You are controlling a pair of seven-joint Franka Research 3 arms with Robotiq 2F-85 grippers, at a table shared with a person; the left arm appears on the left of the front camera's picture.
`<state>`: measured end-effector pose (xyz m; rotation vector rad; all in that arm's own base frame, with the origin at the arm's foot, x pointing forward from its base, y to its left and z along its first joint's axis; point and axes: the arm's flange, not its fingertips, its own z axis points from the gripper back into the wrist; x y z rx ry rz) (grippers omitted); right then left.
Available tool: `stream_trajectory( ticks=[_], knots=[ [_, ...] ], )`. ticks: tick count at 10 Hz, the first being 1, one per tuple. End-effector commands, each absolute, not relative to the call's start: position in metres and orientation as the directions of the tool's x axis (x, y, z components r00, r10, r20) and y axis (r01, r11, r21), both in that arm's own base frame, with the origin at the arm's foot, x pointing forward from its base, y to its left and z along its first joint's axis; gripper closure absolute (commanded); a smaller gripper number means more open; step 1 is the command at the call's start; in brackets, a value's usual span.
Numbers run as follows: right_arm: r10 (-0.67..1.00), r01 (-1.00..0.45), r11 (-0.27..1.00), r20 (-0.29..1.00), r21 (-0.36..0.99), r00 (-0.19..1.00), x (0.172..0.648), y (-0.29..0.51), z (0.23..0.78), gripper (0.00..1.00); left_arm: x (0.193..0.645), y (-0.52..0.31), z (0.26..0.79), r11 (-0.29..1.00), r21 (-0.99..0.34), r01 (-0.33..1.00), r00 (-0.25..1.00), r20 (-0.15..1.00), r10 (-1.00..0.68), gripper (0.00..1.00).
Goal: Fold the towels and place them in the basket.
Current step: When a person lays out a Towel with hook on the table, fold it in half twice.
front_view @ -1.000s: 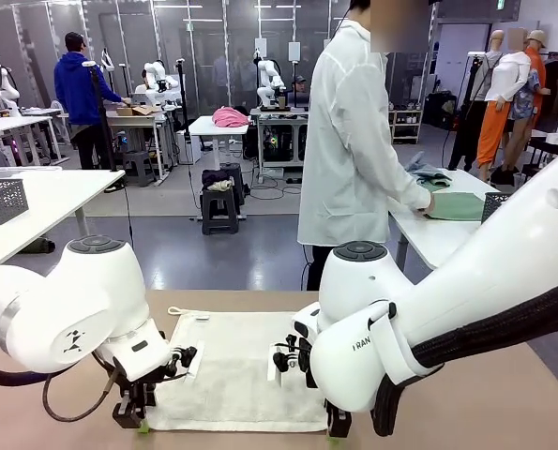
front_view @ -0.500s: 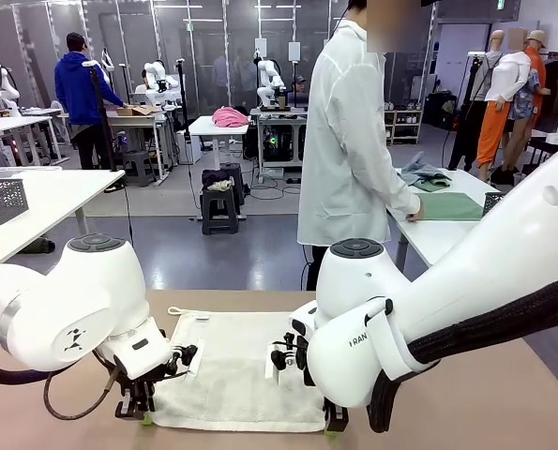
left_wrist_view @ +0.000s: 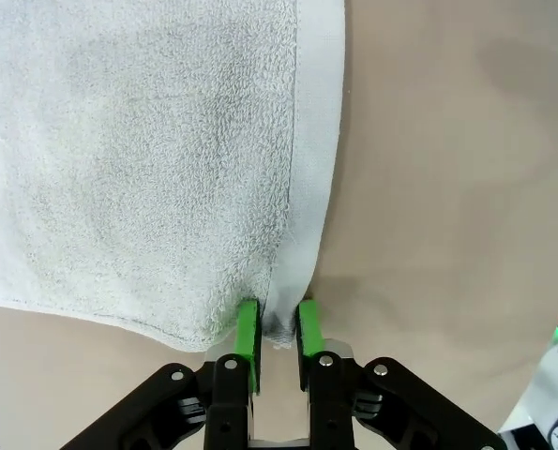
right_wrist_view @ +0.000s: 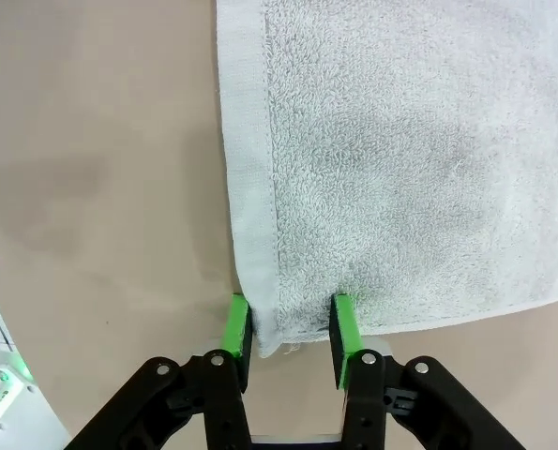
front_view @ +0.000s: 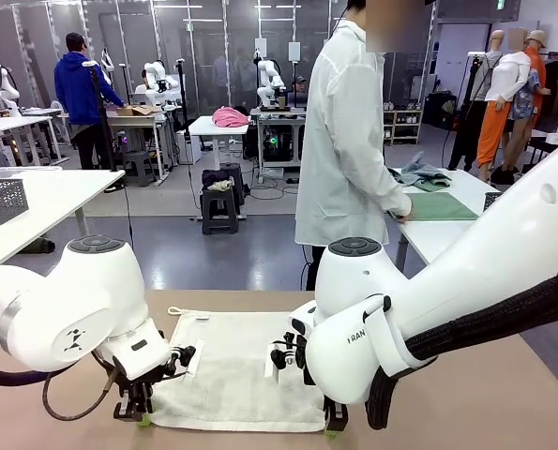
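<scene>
Lower left of the front view: left gripper [front_view: 138, 412] down at the tan table [front_view: 504, 403], clamped on the near left corner of the off-white towel [front_view: 236, 370]. Confirmed in the left wrist view: hem bunched between narrow-set pads [left_wrist_view: 248, 328].

Centre: towel spread flat on the table, small loop [front_view: 173, 310] at its far left corner. Judged light, limp terry with no stiffness, rough enough not to slip and nothing fragile. Likely to sag in the middle if raised by two corners. Best taken at the hemmed corners, both together, with the near edge kept taut for a clean fold.

Right of centre: right gripper [front_view: 333, 424] at the other near corner. In the right wrist view, jaws apart and straddling that corner, cloth lying flat between them, apparently not yet pinched. Needs closing before any lift.

Upper right: person at a farther table, hand on the mint green towel [front_view: 447, 206], which lies flat there.
</scene>
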<state>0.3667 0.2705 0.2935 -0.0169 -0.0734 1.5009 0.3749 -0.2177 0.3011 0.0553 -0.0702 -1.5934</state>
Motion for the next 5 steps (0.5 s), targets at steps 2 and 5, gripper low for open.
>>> stream_trajectory(
  ticks=[2,5],
  knots=[
    [0.997,-0.995,0.079,0.026,-0.061,0.077,0.3677,0.2745,0.2896,0.76,0.3801,-0.2203,0.2999,-0.023,0.091,0.996,-0.021,-0.014,-1.000,0.96],
    [0.997,-0.996,0.077,0.012,-0.048,0.077,0.3666,0.2773,0.2938,1.00,0.3781,-0.2199,0.3021,-0.025,0.091,0.996,-0.024,-0.011,-1.000,1.00]
  ],
)
